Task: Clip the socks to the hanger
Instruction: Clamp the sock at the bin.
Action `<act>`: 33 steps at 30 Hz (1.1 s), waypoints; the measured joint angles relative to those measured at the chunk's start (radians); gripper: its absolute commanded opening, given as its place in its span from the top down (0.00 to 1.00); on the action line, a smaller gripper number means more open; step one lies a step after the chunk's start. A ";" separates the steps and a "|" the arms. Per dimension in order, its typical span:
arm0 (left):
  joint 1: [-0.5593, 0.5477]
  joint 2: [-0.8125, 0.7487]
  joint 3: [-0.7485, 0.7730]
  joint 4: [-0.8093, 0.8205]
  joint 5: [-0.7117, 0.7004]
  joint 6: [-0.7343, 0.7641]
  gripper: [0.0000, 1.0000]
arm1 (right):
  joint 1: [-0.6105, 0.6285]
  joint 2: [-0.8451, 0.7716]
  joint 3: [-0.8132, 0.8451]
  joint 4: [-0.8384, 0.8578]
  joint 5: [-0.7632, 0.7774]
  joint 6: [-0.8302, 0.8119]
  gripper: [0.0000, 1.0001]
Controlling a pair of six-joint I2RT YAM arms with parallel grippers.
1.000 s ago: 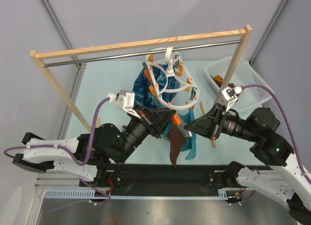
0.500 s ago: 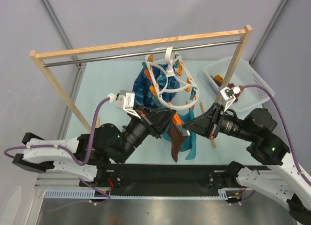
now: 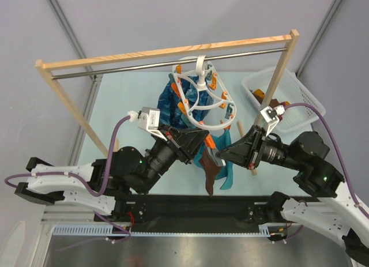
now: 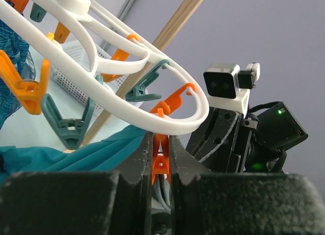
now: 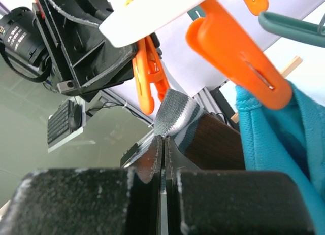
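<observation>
The white looped hanger (image 3: pixel 202 100) hangs by its hook from the rack's metal bar, and its ring shows in the left wrist view (image 4: pixel 152 113). My left gripper (image 3: pixel 202 141) (image 4: pixel 161 143) is shut on an orange clip (image 4: pixel 161 161) at the ring's near edge. My right gripper (image 3: pixel 218 154) (image 5: pixel 163 143) is shut on the grey-white striped cuff (image 5: pixel 177 115) of the dark brown sock (image 3: pixel 209 173) (image 5: pixel 213 143). It holds the cuff just under that orange clip (image 5: pixel 150 75). The sock's body hangs down. No magenta striped socks are in view.
Teal socks hang from the hanger at the back left (image 3: pixel 170 102) and near front (image 3: pixel 226 176). A wooden-framed rack (image 3: pixel 167 53) spans the table. A white basket (image 3: pixel 291 97) with dark items stands at the right. Other orange and teal clips (image 5: pixel 238 49) dangle close by.
My right gripper has barely moved, still holding the brown sock's cuff close to the clip in my left gripper. The left arm has stayed still.
</observation>
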 measured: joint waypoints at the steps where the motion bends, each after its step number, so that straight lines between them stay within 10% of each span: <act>1: 0.000 0.000 0.000 0.000 0.000 0.000 1.00 | 0.005 -0.001 0.000 0.000 0.000 0.000 1.00; 33: 0.000 -0.001 -0.004 -0.002 0.000 -0.008 1.00 | 0.123 0.036 0.067 -0.049 0.128 -0.080 1.00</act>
